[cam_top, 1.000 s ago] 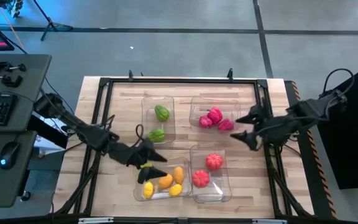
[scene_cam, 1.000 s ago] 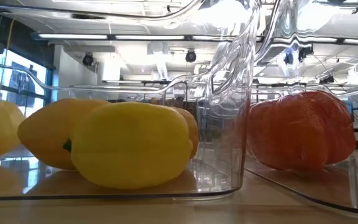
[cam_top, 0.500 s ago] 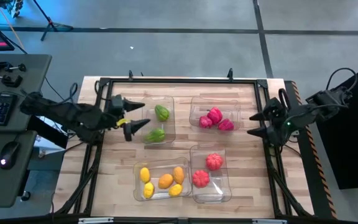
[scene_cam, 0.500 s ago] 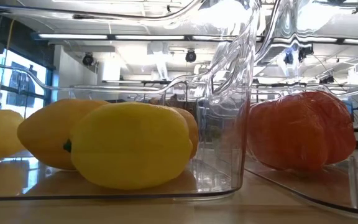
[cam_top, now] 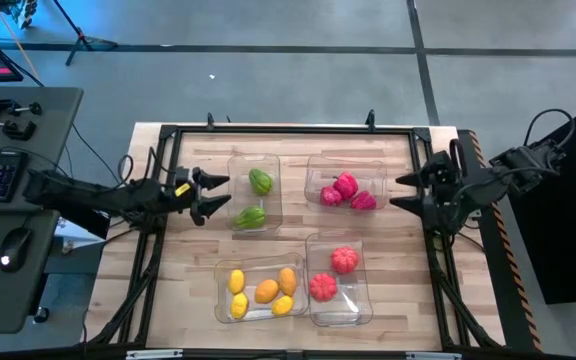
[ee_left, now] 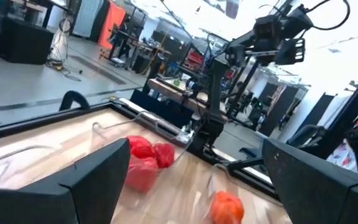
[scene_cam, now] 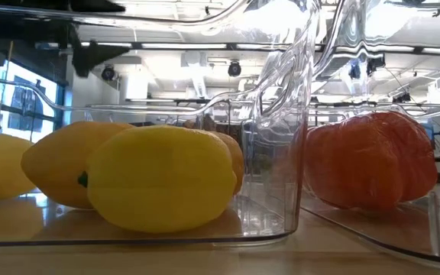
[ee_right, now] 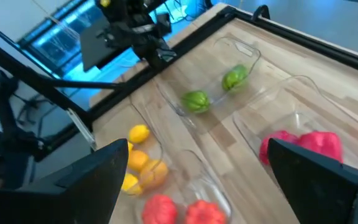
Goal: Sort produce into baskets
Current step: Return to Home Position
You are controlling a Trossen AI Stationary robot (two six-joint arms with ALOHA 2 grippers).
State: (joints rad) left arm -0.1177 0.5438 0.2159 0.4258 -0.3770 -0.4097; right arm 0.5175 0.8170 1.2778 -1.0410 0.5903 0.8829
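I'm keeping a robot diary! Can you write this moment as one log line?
left pincer: open, empty, beside green-produce bin | right pincer: open, empty, beside pink-produce bin | produce: all binned

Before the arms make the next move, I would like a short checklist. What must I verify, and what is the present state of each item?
1. Left claw open and empty: ok.
2. Right claw open and empty: ok.
3. Nothing loose on the table: ok.
4. Green pieces alone in the upper-left bin: ok.
5. Yellow and orange pieces inside the lower-left bin: ok.
6. Left claw's height above the upper-left bin: well clear of the rim.
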